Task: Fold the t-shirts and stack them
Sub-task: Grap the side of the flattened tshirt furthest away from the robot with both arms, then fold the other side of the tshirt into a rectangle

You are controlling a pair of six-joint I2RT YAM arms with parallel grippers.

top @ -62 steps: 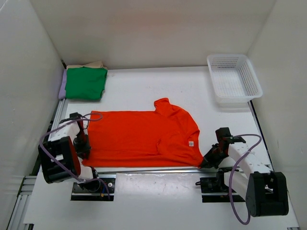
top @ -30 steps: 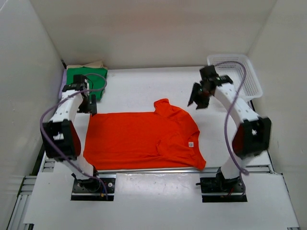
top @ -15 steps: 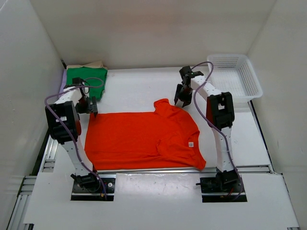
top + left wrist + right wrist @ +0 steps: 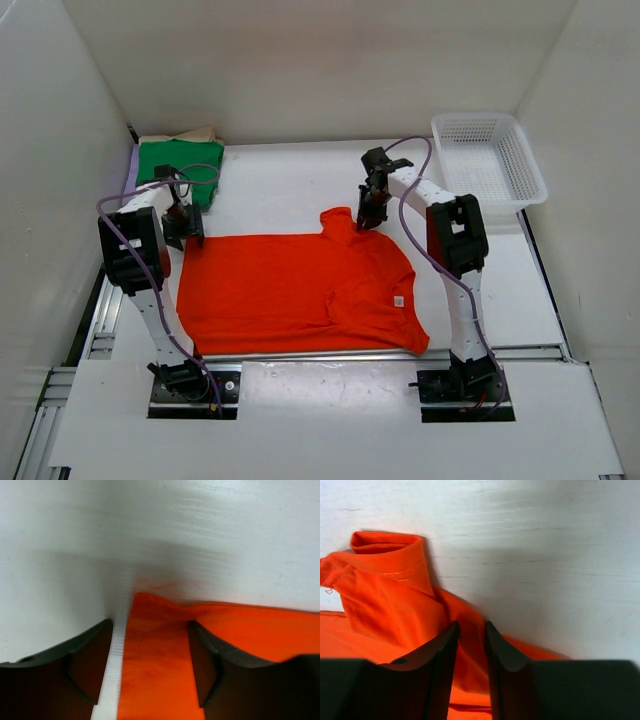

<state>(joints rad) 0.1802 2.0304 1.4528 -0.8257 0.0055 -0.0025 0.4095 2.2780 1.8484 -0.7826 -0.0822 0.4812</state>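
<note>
Both arms have swung from the near edge to the far edge of the orange-red t-shirt [image 4: 300,285], spread mid-bench [image 4: 290,185]. The left end effector [image 4: 150,630] straddles its far-left corner, jaws part open. The right end effector [image 4: 471,630] has narrowed onto a cloth ridge. Likely the next fold's grasp.

Top view: bright, even, diffuse overhead light. White walls [image 4: 300,70] and worktop [image 4: 290,180] near washed out, only faint soft shadows beside the arms. Sharp; orange-red t-shirt [image 4: 290,290] heavily saturated. Walls lean outward toward frame edges. Left wrist view: soft and smeared throughout, grey shadow band on the worktop past the cloth edge, left gripper [image 4: 150,625] dark, out of focus. Right wrist view: crisper, stitching readable, broad shadow across the worktop, right gripper [image 4: 471,626] underexposed black, blurred.
</note>
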